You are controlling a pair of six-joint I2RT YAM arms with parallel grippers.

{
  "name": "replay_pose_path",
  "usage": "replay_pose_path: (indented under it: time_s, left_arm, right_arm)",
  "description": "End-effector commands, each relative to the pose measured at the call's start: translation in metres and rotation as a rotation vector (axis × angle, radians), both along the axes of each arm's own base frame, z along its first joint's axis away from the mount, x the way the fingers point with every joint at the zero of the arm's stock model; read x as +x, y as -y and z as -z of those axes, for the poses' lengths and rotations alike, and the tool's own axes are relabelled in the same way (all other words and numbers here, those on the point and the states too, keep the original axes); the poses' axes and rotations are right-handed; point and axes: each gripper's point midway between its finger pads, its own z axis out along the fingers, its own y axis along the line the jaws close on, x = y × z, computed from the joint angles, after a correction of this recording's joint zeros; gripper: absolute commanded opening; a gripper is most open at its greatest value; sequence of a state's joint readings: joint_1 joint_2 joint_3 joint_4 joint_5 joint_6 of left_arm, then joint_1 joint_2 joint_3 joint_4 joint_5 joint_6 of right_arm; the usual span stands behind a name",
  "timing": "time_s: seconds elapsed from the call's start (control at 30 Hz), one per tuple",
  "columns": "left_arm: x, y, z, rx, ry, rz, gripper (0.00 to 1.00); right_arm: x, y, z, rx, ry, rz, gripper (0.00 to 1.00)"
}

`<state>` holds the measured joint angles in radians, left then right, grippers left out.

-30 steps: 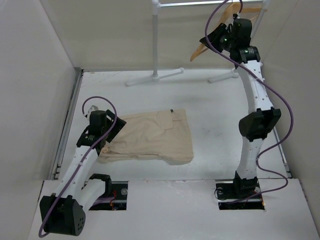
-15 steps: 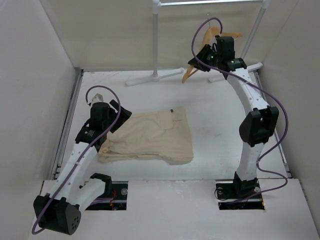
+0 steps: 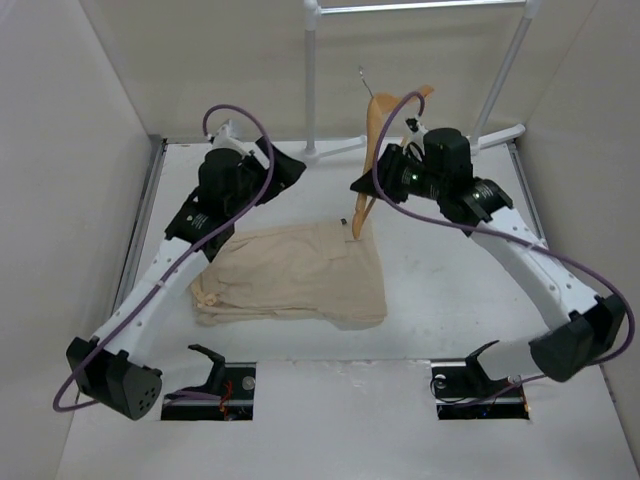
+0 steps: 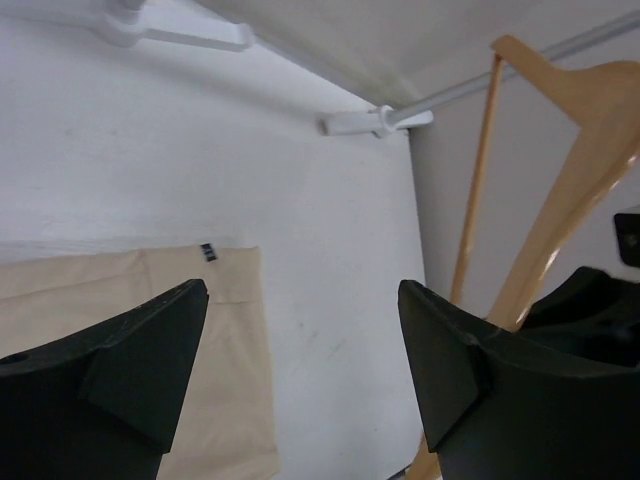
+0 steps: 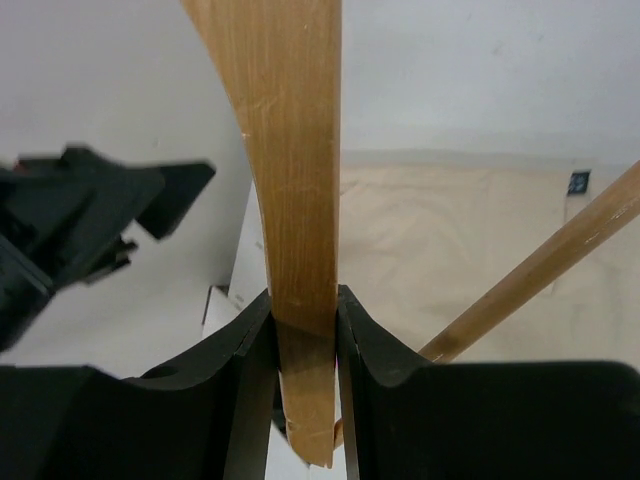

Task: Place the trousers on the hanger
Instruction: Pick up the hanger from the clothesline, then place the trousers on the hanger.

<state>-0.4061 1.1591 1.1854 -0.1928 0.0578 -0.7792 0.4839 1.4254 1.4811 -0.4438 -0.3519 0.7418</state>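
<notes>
At the left, the left hand [image 4: 302, 295] hovered above the desk [image 3: 450, 290], fingers spread wide and holding nothing. Below it the trousers [image 3: 300, 275] lay folded flat on the desk. To the right, the right hand [image 5: 302, 335] was clamped on one arm of the wooden hanger [image 3: 371, 130], held upright over the trousers' far edge. Fetching the hanger looked done; draping the trousers over its bar remained.

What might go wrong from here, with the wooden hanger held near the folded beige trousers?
The right gripper pinches only one arm of the light wooden triangular hanger, which may pivot or slip. The open left gripper sits close beside it; the arms might collide. The beige cloth trousers lie folded flat, hard to grasp singly.
</notes>
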Motion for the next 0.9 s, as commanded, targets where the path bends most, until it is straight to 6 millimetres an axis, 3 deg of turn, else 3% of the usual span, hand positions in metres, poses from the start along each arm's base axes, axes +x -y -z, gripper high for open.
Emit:
replay_pose_path:
  time_s: [0.0,0.13,0.3,0.63,0.8,0.87]
  left_arm:
    - [-0.002,0.049,-0.050,-0.048,0.134,0.125,0.76]
    - [-0.016,0.094,-0.051,-0.042,0.142,0.217,0.78]
    - [-0.036,0.137,-0.034,0.005,0.133,0.326,0.78]
    - [-0.041,0.181,0.024,0.162,0.055,0.397,0.73]
    - [-0.037,0.196,0.038,0.201,0.052,0.382,0.62]
    - [-0.037,0.202,0.040,0.202,0.057,0.382,0.52]
  right_arm:
    - [-0.029,-0.008,0.002,0.011,0.051,-0.030,0.18]
    - [-0.071,-0.008,0.039,-0.024,-0.012,-0.041,0.18]
    - [-0.102,-0.001,0.066,-0.015,-0.068,-0.045,0.18]
    - [-0.129,0.011,0.084,0.014,-0.107,-0.037,0.18]
    - [-0.139,0.013,0.091,0.022,-0.126,-0.041,0.18]
    - [-0.143,0.014,0.094,0.028,-0.138,-0.043,0.18]
